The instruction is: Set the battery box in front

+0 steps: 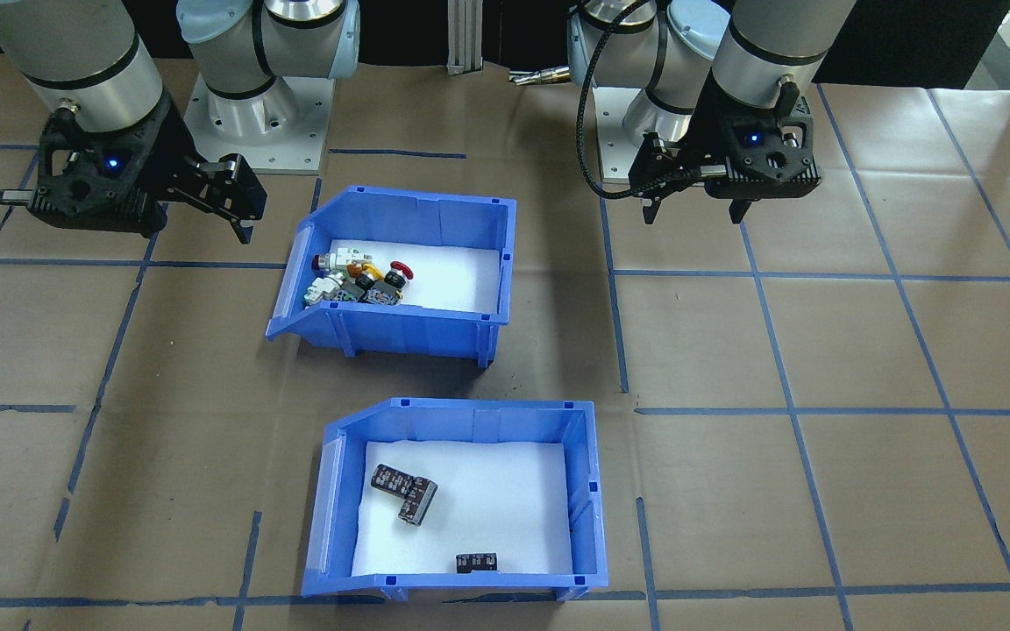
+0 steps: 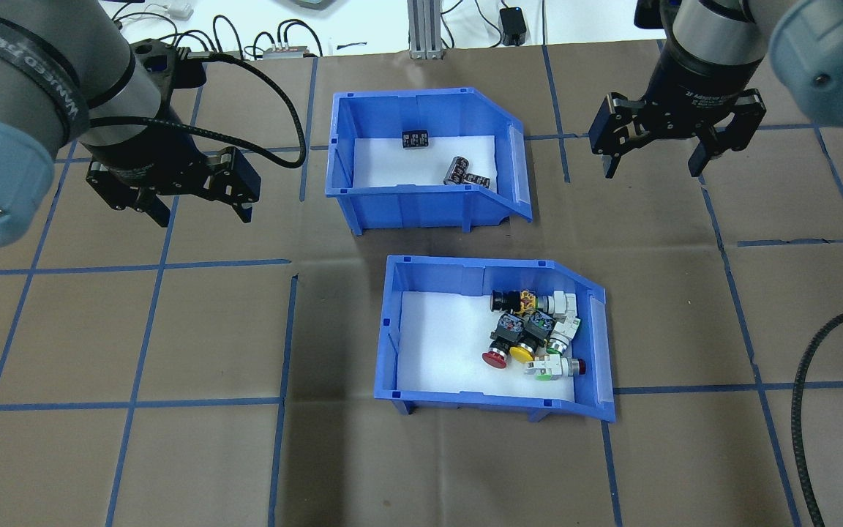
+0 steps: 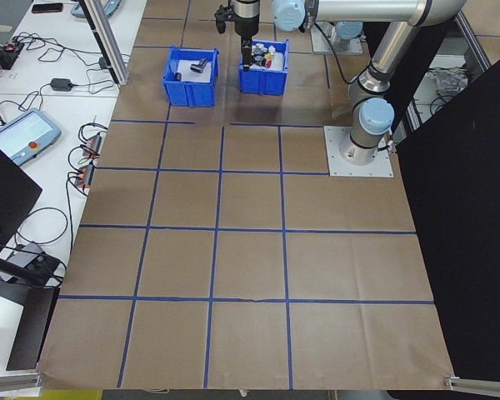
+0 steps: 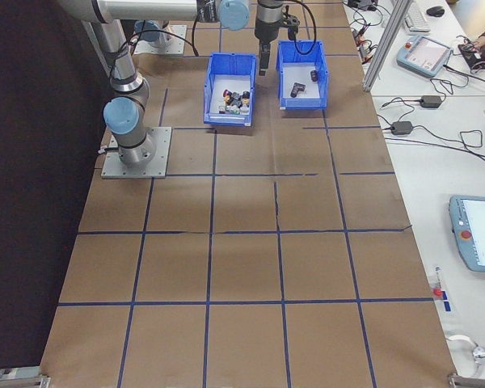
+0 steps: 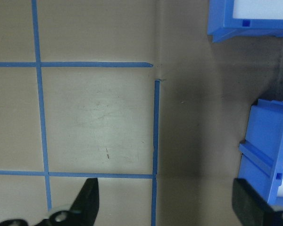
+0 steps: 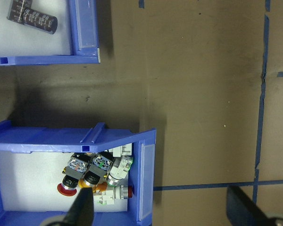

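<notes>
You have two blue plastic open-top bins with sloped cut-out ends and white foam liners standing apart on the brown paper-covered table (image 2: 173, 454) with its grid of blue tape lines. The battery box (image 2: 341, 157), the bin holding only three small black cylinders (image 2: 468, 176), sits on the far side of the table from the robot in the overhead view; in the front-facing view it is the bin (image 1: 334, 526) at the bottom, nearest the operators' edge. Two of the cylinders lie touching each other near the sloped end and the third lies alone against the wall on the operators' side. The second bin, full of red, yellow and white push-button switches (image 2: 535, 333), stands nearer the robot's base (image 2: 392, 380), shifted toward the robot's right, with the switches heaped at its sloped end. Your left gripper (image 2: 196, 212) hangs above bare paper beside the second bin, on the robot's left of it, with its jaws spread wide and nothing between them. Your right gripper (image 2: 654, 168) hangs over bare paper on the robot's right of the battery box's sloped end, also spread wide and empty. Neither gripper touches a bin.
</notes>
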Motion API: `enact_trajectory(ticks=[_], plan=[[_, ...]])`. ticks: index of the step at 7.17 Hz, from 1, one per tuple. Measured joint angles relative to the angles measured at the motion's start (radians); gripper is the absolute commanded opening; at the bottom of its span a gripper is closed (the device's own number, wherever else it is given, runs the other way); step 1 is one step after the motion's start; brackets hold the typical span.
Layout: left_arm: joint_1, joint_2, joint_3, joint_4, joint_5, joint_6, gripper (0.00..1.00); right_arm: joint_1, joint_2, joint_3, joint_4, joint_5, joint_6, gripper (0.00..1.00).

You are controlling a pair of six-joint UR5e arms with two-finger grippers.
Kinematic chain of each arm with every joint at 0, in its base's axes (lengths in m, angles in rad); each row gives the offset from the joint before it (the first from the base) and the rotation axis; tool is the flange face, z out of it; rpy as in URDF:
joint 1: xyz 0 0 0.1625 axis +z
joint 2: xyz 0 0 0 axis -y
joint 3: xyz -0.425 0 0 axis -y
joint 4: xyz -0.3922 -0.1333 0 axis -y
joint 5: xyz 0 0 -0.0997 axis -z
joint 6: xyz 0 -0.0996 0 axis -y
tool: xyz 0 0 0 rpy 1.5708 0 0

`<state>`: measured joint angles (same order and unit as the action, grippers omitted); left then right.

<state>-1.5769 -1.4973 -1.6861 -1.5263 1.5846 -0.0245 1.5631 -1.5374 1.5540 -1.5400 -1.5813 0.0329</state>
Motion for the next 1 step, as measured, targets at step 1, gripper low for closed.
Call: enact_trajectory(ticks=[1], plan=[[0.0,0.0,0.0,0.0,0.0,0.0,1.0,0.0,-0.001,0.0,0.0,0.0,-0.001,1.0]])
